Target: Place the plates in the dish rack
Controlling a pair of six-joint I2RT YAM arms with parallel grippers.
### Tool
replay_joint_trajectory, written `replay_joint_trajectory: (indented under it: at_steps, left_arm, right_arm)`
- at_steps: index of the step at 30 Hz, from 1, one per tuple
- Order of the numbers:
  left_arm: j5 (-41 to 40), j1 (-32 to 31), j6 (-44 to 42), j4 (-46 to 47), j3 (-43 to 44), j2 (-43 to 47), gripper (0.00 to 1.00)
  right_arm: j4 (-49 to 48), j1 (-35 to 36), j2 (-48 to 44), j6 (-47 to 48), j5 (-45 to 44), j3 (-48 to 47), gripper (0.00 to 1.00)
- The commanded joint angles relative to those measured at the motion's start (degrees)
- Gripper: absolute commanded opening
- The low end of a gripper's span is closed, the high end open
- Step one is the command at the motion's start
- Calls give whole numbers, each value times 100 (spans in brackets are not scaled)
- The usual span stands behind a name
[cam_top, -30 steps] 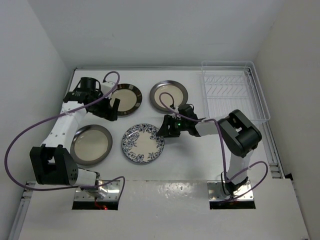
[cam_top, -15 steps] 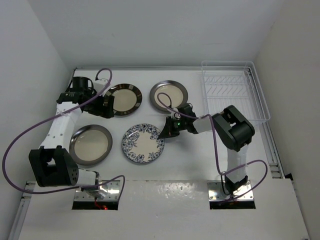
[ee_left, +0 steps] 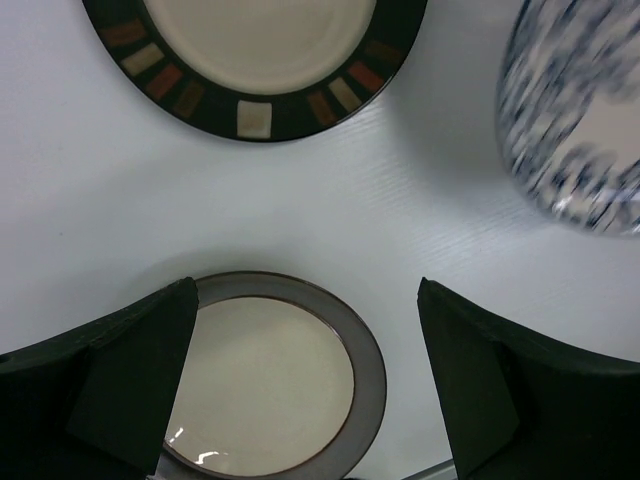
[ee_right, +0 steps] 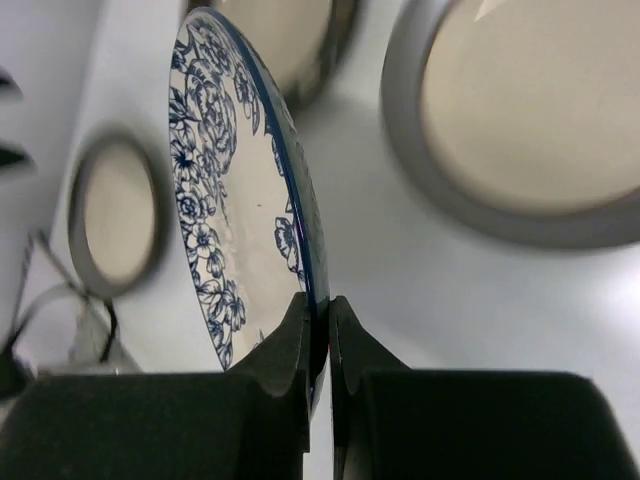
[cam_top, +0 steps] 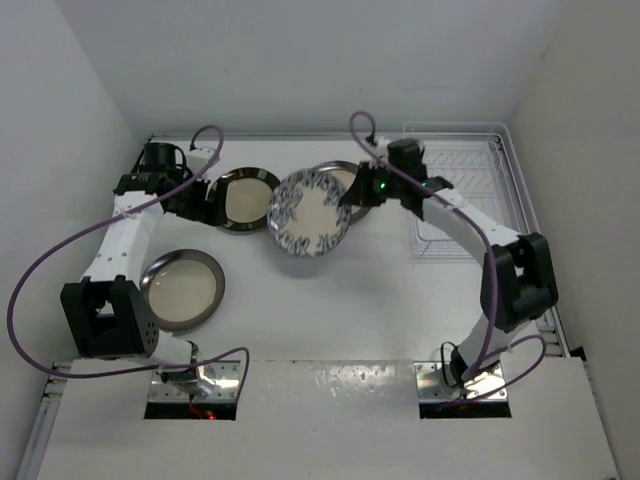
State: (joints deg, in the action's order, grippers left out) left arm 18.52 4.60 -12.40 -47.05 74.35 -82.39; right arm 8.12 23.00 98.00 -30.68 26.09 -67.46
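My right gripper [cam_top: 350,195] [ee_right: 320,312] is shut on the rim of the white plate with the blue floral pattern [cam_top: 310,212] [ee_right: 232,200]. It holds that plate tilted on edge above the table's back middle. The dark brown striped-rim plate [cam_top: 240,200] [ee_left: 255,112] lies flat just left of it. One silvery-rimmed plate [cam_top: 182,290] [ee_left: 270,385] lies at the front left. The other [cam_top: 335,168] [ee_right: 520,110] is partly hidden behind the lifted plate. The dish rack [cam_top: 465,190] stands at the back right, and I see no plates in it. My left gripper [cam_top: 195,200] [ee_left: 305,292] hovers open by the dark plate's left edge, holding nothing.
White walls close in the table on the left, back and right. Purple cables loop from both arms over the table's left and back. The arm bases sit at the near edge.
My right gripper shut on the floral plate's rim, then lifted it off the table and carried it backward, tipping it on edge. My left arm shifted slightly back and left, still open.
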Motion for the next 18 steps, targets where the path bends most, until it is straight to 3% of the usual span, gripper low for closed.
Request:
replay_joint_trajectory:
  at_steps: [1,6,10,13,18]
  left_arm:
    - [125,67,-77,134,326,-75,96]
    - [177,119,-78,134,449,-198,96]
    - [178,120,-130,134,502,-304,96]
    - [231,120,-131,134,555,-357,96]
    - [292,120,-131,134,555,-541,96]
  right_arm:
    - [-58,-454,-843,158,-121,-1101,0]
    - [427,-1201,-1063,527,-771,-2051,0]
    - [769,-2270,-1020,721,-1595,-2911,0]
    - [814,-2939,-976,1290,-2508,-3193,0]
    - [683,-3486,-651,2406,-3530,-3440,0]
